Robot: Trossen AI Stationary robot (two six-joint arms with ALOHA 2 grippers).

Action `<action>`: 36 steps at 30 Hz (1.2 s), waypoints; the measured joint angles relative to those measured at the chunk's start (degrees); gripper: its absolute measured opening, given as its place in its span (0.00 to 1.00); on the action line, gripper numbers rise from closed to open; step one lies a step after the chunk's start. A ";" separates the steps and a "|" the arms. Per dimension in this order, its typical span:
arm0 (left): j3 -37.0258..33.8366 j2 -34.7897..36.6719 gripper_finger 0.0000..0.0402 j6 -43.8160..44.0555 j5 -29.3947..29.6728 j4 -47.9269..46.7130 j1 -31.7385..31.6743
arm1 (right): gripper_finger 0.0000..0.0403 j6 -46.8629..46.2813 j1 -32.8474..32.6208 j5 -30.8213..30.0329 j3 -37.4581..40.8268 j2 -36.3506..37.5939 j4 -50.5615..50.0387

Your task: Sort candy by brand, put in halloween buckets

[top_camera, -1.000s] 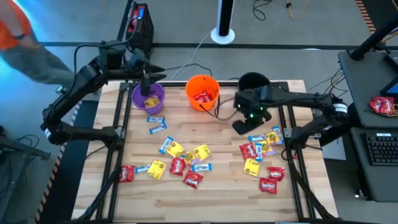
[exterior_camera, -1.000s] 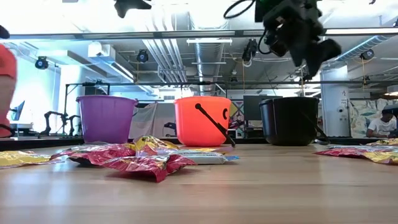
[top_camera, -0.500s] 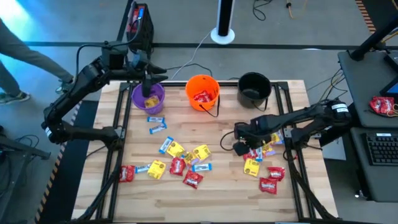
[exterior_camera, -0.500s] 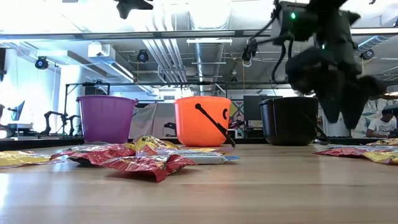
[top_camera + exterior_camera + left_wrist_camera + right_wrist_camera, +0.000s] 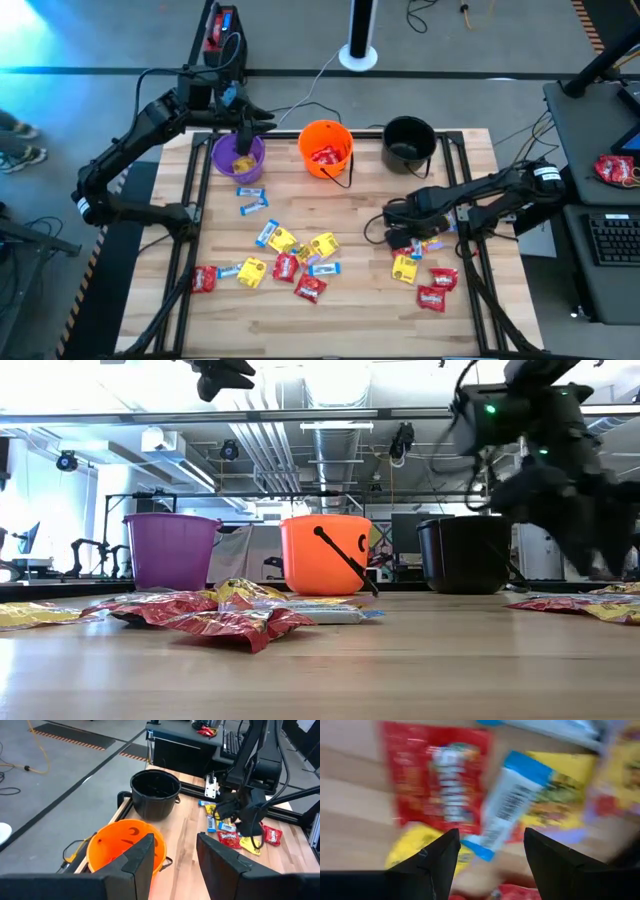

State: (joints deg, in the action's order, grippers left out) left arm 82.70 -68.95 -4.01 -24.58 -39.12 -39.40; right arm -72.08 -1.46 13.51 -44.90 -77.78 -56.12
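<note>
Left gripper (image 5: pixel 243 133): arm raised, forearm extended, fingers (image 5: pixel 140 854) parted, pointing more forward than down. Right gripper (image 5: pixel 392 232): arm stretched low, fingers (image 5: pixel 436 860) spread, aimed downward.

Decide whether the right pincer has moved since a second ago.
Yes. The right pincer moved away from the black bucket, toward the near edge, over the right-hand candy pile.

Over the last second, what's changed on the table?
The right gripper swung away from the black bucket and dropped low over the right-hand candy pile, fingers open above a blue-and-white packet. The left gripper hangs open over the purple bucket as before. Buckets and candy haven't moved.
</note>
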 joint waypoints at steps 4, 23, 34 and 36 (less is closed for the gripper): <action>0.00 0.00 0.33 0.00 0.01 -0.03 0.00 | 0.53 -0.11 -0.04 -2.39 0.07 -0.09 -0.09; 0.00 -0.06 0.33 -0.71 0.05 -0.09 0.00 | 0.30 -3.39 -0.04 -4.78 5.13 -3.04 8.09; 0.00 -0.07 0.33 -1.29 0.21 -0.08 -0.02 | 0.05 -2.29 -0.04 -4.22 4.66 -0.93 8.45; 0.00 -0.07 0.33 -1.29 0.22 -0.08 -0.02 | 0.04 -2.29 -0.03 -4.52 3.88 0.23 8.33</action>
State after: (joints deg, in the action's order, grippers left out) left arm 82.70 -69.01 -5.30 -24.36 -39.20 -39.42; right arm -74.36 -1.49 8.99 -41.03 -77.55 -47.79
